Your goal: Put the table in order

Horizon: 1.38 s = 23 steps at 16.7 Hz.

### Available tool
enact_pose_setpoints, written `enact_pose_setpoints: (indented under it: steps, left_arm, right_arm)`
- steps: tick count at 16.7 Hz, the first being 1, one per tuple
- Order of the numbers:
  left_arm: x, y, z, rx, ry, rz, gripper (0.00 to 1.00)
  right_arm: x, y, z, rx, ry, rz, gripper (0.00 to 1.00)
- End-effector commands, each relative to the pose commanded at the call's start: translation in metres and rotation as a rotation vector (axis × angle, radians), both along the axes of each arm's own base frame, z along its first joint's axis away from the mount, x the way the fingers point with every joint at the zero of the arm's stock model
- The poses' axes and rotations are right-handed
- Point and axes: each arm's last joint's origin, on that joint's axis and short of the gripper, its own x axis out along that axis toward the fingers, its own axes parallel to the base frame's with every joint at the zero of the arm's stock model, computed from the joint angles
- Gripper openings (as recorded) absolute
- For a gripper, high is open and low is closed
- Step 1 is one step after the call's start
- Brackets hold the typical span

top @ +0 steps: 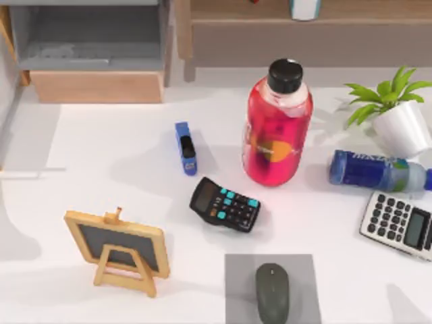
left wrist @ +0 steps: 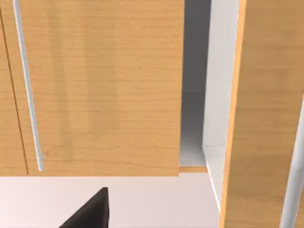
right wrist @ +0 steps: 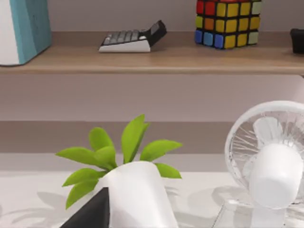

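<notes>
White desk (top: 121,169) spans the whole top view, cluttered. Centre: red drink bottle (top: 277,128) upright, black cap. Just left of it a blue stapler (top: 185,148); below that a black calculator (top: 225,204) with teal keys, tilted. Front left: small wooden easel chalkboard (top: 118,250). Front centre: grey mouse (top: 272,291) on a grey mouse pad (top: 236,283). Right side: blue bottle (top: 368,170) lying flat, white calculator (top: 398,225) below it, potted green plant (top: 398,118) in a white pot behind. Back left: open grey drawer (top: 88,40) in the light-wood unit; wooden shelf (top: 304,27) runs along the back right. Right wrist view: same plant up close, white fan (right wrist: 270,161) beside it, colour cube (right wrist: 228,21) and another calculator (right wrist: 133,38) on the shelf. Left wrist view: wood cabinet fronts (left wrist: 95,85). Jaws on both AgileX arms: state cannot be told.
</notes>
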Motion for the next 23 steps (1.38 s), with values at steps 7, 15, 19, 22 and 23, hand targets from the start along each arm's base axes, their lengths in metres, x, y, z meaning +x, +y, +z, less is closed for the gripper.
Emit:
enact_pose_setpoints:
  steps: [7,15,19,22,23]
  left_arm:
    - [0.0096,-0.0003,-0.0002,0.000,0.000,0.000,0.92]
    - [0.0096,-0.0003,-0.0002,0.000,0.000,0.000,0.32]
    - [0.0096,-0.0003,-0.0002,0.000,0.000,0.000,0.02]
    - [0.0096,-0.0003,-0.0002,0.000,0.000,0.000,0.00]
    - [0.0096,-0.0003,-0.0002,0.000,0.000,0.000,0.00]
  right_arm:
    - [0.0000,0.0000,0.0000,0.000,0.000,0.000,1.00]
    - [0.0000,0.0000,0.0000,0.000,0.000,0.000,1.00]
    - [0.0000,0.0000,0.0000,0.000,0.000,0.000,1.00]
    - [0.0000,0.0000,0.0000,0.000,0.000,0.000,1.00]
    - [0.0000,0.0000,0.0000,0.000,0.000,0.000,1.00]
